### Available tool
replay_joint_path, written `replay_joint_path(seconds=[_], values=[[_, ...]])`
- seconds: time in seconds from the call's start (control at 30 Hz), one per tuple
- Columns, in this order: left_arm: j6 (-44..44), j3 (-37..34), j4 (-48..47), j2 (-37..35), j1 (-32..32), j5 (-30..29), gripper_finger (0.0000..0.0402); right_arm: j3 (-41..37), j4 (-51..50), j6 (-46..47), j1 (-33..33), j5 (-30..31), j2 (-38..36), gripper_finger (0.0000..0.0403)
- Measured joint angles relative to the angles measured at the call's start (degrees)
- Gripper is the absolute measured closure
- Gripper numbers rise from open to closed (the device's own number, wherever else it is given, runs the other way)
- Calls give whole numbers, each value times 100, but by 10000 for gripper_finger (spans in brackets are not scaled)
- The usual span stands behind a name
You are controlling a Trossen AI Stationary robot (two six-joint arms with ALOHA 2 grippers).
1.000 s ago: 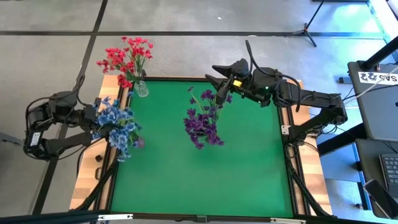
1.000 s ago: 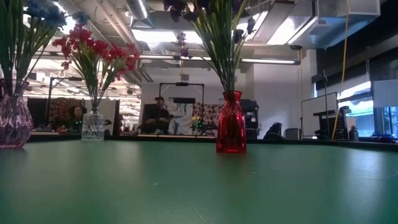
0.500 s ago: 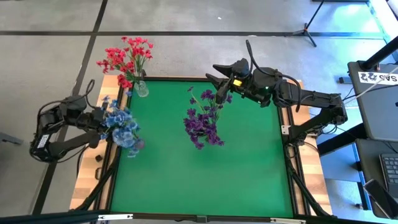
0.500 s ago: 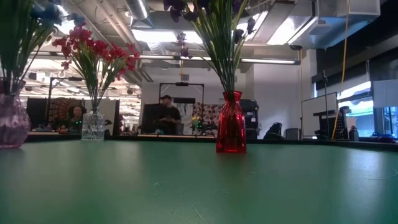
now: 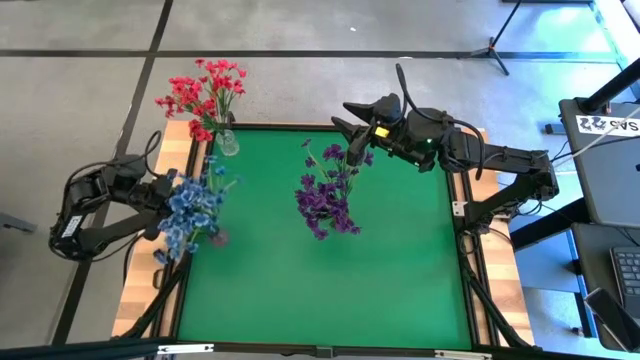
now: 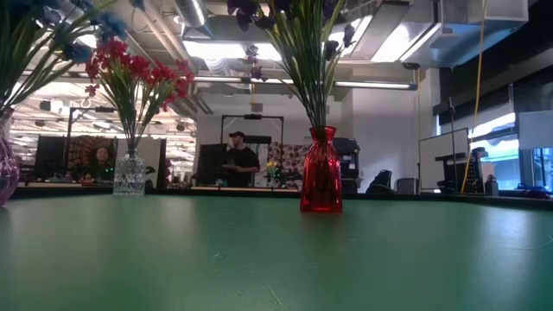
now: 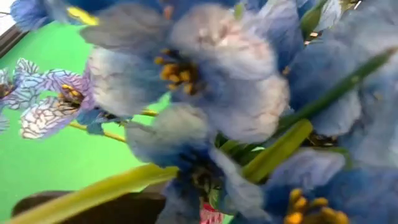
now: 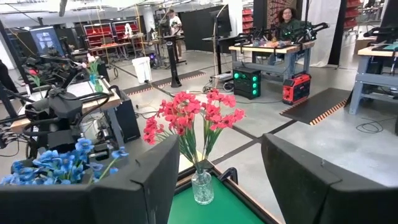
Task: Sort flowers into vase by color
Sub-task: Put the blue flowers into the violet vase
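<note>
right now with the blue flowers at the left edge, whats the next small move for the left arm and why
Probably draw the left tool back off the blue flowers toward the table's left edge. The blue bunch stands in the purple vase, the red flowers and purple flowers are in their own vases, and no loose sprig shows on the green mat. The right tool waits open by the purple bunch.

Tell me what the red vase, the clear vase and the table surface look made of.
Red vase: likely glass, translucent and glossy, light glowing through. Clear vase: probably cut or pressed glass, its facets sparkle. Table surface: matte green mat, perhaps felt or rubber; only a soft sheen.
</note>
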Motion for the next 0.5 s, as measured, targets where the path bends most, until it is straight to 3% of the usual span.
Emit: replay_joint_path(seconds=[0.3,0.5], values=[[-28,-4,15,0,0,-66,260,0,4,-2,0,0,0,178],[-181,17,-75,4,0,-90,239,0,13,-4,0,0,0,178]])
